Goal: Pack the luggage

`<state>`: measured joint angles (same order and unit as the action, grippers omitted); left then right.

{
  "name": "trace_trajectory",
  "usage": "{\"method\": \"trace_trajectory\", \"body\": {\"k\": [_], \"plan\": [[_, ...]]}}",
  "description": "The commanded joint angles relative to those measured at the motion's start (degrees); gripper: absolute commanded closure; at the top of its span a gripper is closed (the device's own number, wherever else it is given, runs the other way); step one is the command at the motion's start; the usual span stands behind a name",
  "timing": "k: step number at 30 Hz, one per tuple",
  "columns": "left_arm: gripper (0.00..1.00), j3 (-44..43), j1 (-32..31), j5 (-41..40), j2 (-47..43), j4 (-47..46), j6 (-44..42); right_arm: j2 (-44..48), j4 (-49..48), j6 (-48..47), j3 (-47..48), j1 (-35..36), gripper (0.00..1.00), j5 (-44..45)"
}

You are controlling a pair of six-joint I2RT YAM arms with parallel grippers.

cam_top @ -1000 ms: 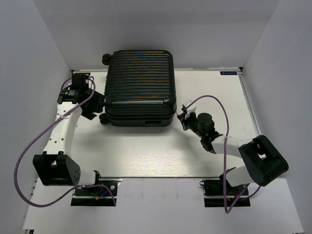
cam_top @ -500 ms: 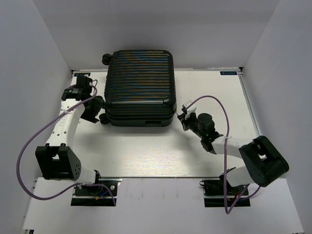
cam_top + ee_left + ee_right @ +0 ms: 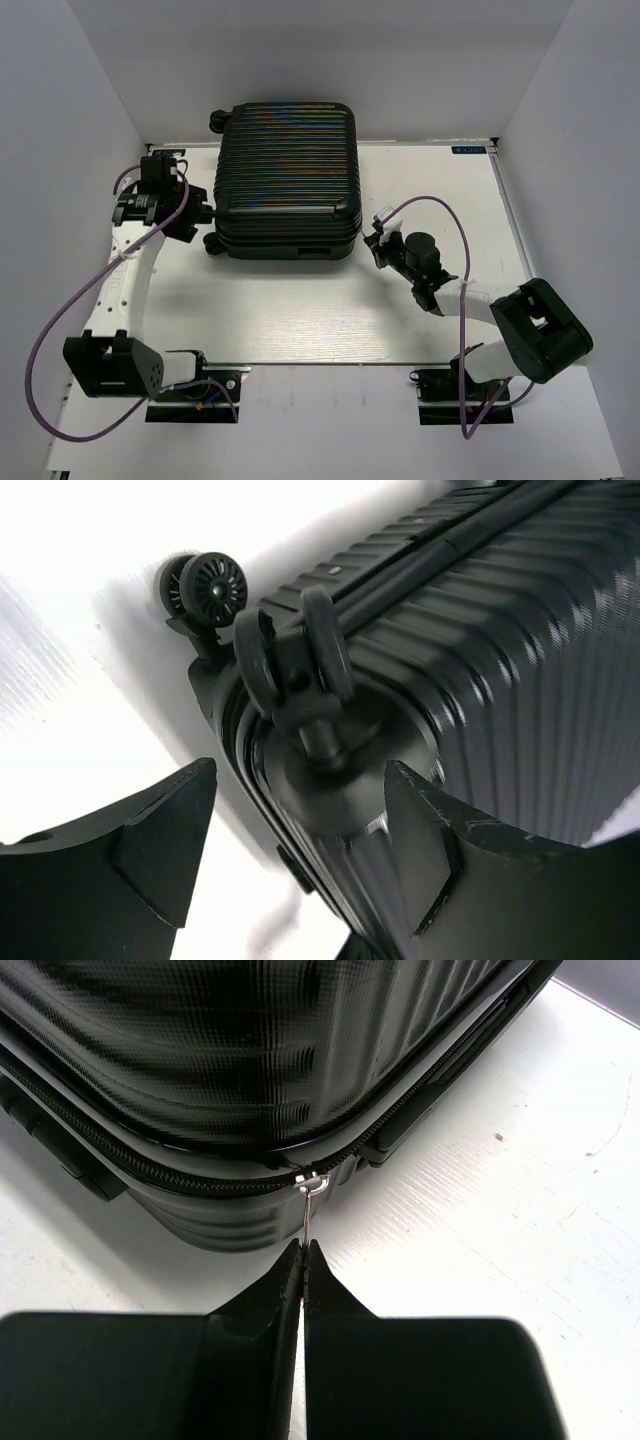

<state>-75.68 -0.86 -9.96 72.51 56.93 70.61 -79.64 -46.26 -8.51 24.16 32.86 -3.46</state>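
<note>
The luggage [image 3: 288, 180] lies flat and closed at the back centre of the table, a black ribbed hard-shell case. My left gripper [image 3: 198, 214] is open at its front-left corner. In the left wrist view the left gripper [image 3: 300, 830] straddles that rounded corner just below a twin wheel [image 3: 290, 665], with nothing gripped. My right gripper [image 3: 376, 240] sits at the case's front-right corner. In the right wrist view the right gripper [image 3: 303, 1250] is shut on the thin metal zipper pull [image 3: 306, 1215], which hangs from the slider on the zip [image 3: 180, 1182].
White walls enclose the white table [image 3: 300, 310] on the left, back and right. A second wheel [image 3: 210, 585] shows at the case's lower corner, and another wheel [image 3: 215, 120] at the back left. Purple cables loop off both arms.
The left arm shifted: its wrist swung right toward the case, then back left, and its elbow dropped toward the near edge. Its jaws narrowed slightly. The right arm and luggage stayed still.
</note>
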Motion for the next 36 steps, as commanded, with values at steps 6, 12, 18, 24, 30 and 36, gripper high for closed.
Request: {"method": "trace_trajectory", "body": {"k": [6, 12, 18, 24, 30, 36], "plan": [[0.21, -1.22, -0.19, -0.06, 7.72, -1.91, 2.52, 0.36, 2.84, -1.33, -0.61, 0.27, 1.00, 0.12], [0.38, -2.02, -2.21, -0.77, 12.12, -2.96, 3.39, -0.52, 3.46, -1.68, 0.53, 0.27, 1.00, 0.30], [1.00, -2.72, -2.92, 1.42, 16.86, -3.40, 2.25, -1.05, 1.97, -0.20, 0.36, 0.19, 1.00, 0.91], [1.00, 2.52, -3.09, 2.04, 15.74, -12.84, -8.62, -1.14, -0.84, 2.27, 2.12, 0.19, 1.00, 6.18], [1.00, -2.88, -2.92, 5.48, 15.72, -8.01, -32.10, 1.32, -1.37, 3.85, 1.68, 0.45, 1.00, 11.10], [1.00, -5.53, -1.95, 7.14, 22.06, -6.65, -39.75, -3.59, -8.29, 3.42, 2.47, 0.10, 1.00, 16.11]]}}
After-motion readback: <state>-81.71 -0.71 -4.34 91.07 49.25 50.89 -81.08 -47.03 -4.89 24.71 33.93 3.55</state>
